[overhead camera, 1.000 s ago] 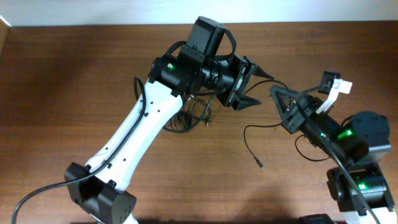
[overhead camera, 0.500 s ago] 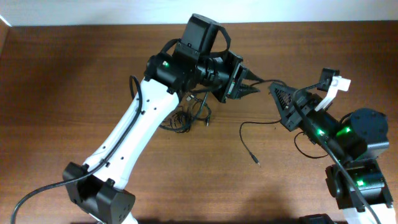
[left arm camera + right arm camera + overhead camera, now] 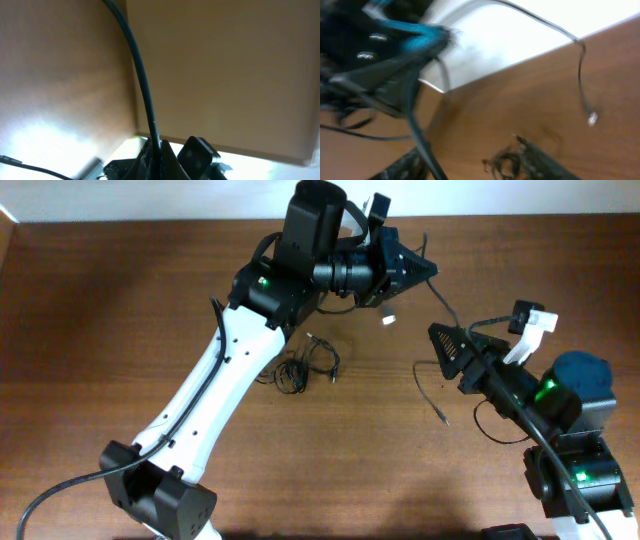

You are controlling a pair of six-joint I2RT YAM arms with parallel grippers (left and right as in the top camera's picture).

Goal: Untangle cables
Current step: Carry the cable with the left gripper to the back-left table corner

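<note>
- Tangle [image 3: 300,368] of thin black cables lies on the brown table [image 3: 120,330] in the overhead view. It is near the middle, just beside the white left arm [image 3: 215,395].
- In the same view the left gripper [image 3: 420,270] is at the far edge of the table and points to the right. Its jaws are closed on one cable [image 3: 441,304], which goes from the tip down and right toward the right gripper [image 3: 447,345].
- A small white plug [image 3: 390,320] shows just under the left gripper.
- A cord piece [image 3: 425,390] hangs in the air below the right gripper and ends in a small tip. Whether it belongs to the held cable, I cannot tell.
- The right gripper is near the held cable, well apart from the tangle. From above I cannot tell if its jaws are open or closed.
- Left wrist view: the cable [image 3: 142,85] comes out from between the closed tips of the left gripper [image 3: 161,150] at the bottom edge. It rises up and left in a nearly straight line, with the table [image 3: 225,75] behind it. A thin cord [image 3: 30,167] crosses the lower left corner.
- Right wrist view: the picture is much blurred. The tangle [image 3: 507,160] is at the bottom, on the table [image 3: 600,165]. The cable [image 3: 580,70] hangs down at the right and ends in the white plug [image 3: 591,118]. The dark shape at the upper left is the left gripper [image 3: 395,75]. The state of the right jaws cannot be told here either.
</note>
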